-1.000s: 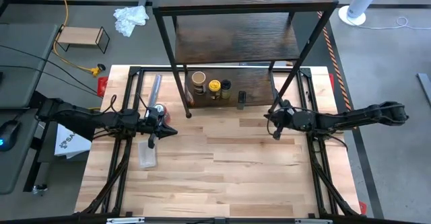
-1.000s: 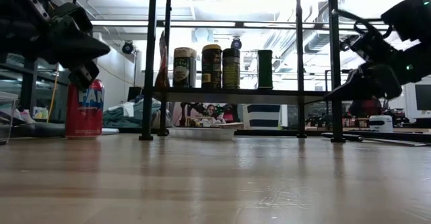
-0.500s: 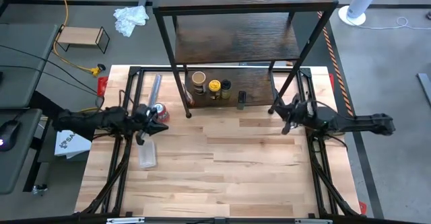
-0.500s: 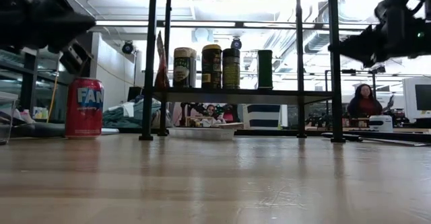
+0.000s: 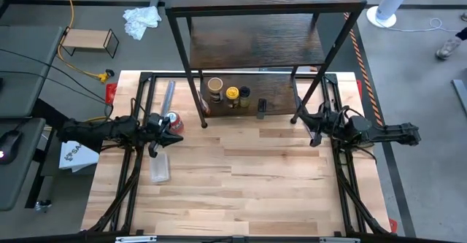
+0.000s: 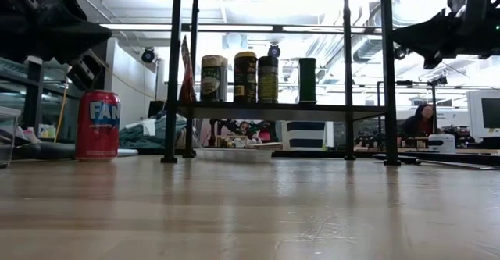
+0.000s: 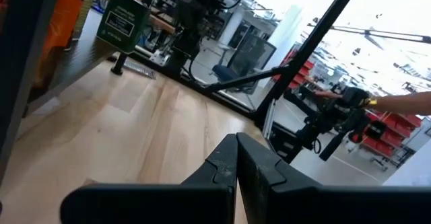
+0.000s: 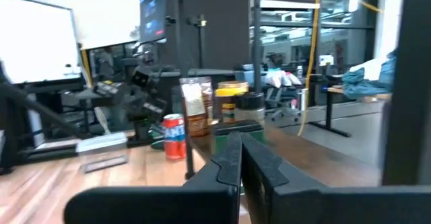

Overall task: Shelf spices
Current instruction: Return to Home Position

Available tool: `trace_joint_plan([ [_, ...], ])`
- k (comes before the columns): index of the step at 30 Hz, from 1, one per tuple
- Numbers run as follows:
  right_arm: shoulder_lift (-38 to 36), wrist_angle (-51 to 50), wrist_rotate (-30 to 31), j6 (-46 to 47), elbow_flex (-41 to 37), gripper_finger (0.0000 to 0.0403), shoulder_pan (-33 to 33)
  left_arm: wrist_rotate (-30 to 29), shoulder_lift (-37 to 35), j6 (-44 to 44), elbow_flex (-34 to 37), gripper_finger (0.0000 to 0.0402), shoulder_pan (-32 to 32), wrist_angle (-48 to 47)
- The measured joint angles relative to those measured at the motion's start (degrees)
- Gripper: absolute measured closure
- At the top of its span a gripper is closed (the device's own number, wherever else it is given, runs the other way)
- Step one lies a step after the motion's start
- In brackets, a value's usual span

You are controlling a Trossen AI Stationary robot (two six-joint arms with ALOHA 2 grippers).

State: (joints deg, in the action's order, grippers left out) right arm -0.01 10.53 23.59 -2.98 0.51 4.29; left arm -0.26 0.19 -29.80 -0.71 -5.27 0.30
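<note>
The spices stand in a row on the lowest board of the shelf (image 5: pixel 255 46): a tan-lidded jar (image 5: pixel 214 90), a yellow-lidded jar (image 5: pixel 232 94), a dark greenish jar (image 5: pixel 244 94) and a small green tin (image 5: pixel 261 106). The low view shows them upright on that board (image 6: pixel 266 112). My left gripper (image 5: pixel 177 129) hangs shut above the table beside the red can (image 5: pixel 171 119), left of the shelf. My right gripper (image 5: pixel 303 119) is shut too, raised by the shelf's right front leg. Neither touches anything.
A red can (image 6: pixel 98 125) stands on the table left of the shelf. A clear plastic box stands near it. The shelf's black legs (image 6: pixel 173 73) stand on the table's far half. Bare wood fills the near half. A small light-wood rack (image 5: pixel 89 40) sits off the table.
Both grippers have risen and drawn back from the middle. The left one pulled toward the table's left edge, next to the red can. The right arm folded back toward the right edge. Both stayed shut, and the spices did not move.
</note>
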Motion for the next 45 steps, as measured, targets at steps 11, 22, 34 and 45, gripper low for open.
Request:
trace_joint_plan([
  [11, 0.00, -0.59, 0.00, 0.00, 0.00, 0.0402, 3.70, -0.21, 0.00, 0.00, 0.00, 0.0400, -0.01, -0.02],
  [22, 0.72, -1.89, 0.04, 0.00, 0.00, 0.0402, 3.70, -0.23, 0.33, 0.00, 0.00, 0.0400, -0.01, -0.07],
  [34, 0.72, -2.21, 0.07, 0.00, 0.00, 0.0402, 3.70, -0.23, 0.33, 0.00, 0.00, 0.0400, -0.03, -0.07],
  [45, 0.74, -2.21, 0.09, 0.00, 0.00, 0.0402, 3.70, -0.23, 0.33, 0.00, 0.00, 0.0400, -0.03, -0.07],
])
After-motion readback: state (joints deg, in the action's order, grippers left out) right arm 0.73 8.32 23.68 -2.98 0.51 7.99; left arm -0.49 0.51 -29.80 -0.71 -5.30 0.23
